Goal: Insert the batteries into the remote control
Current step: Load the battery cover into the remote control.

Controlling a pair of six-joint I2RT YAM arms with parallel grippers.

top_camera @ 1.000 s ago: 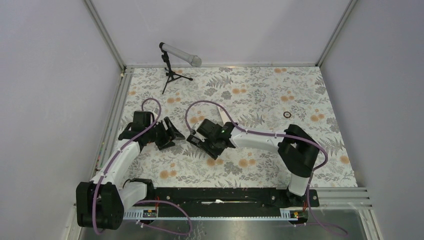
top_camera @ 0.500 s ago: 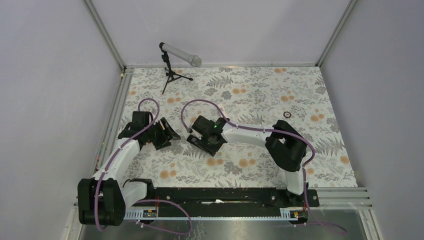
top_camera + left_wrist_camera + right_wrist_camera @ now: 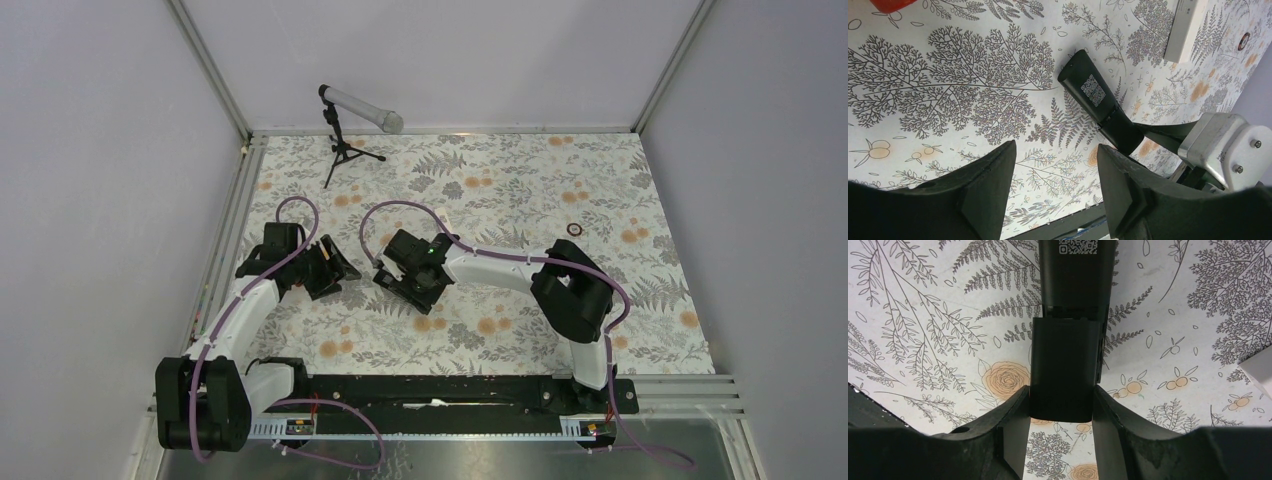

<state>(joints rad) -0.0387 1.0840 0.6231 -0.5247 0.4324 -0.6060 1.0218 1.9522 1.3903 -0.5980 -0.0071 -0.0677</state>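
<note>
The remote control [image 3: 1068, 315] is black and lies back side up, with a QR label on it. My right gripper [image 3: 1062, 400] is shut on its near end, one finger against each side. In the left wrist view the remote [image 3: 1090, 92] lies ahead and to the right of my left gripper [image 3: 1055, 146], which is open with only the floral tablecloth between its fingers. Seen from above, the left gripper [image 3: 335, 265] and the right gripper [image 3: 400, 278] face each other a short way apart. The batteries are not clearly in view. A red shape [image 3: 890, 4] is cut off by the top edge, and I cannot tell what it is.
A small microphone on a tripod [image 3: 345, 130] stands at the back left. A black ring [image 3: 575, 229] lies at the right. A flat white bar [image 3: 1188, 25] lies beyond the remote. Metal rails border the table on the left [image 3: 228, 230].
The right gripper has hardly moved, still holding the remote. The left gripper has drawn back slightly to the left and its fingers have narrowed a little.
</note>
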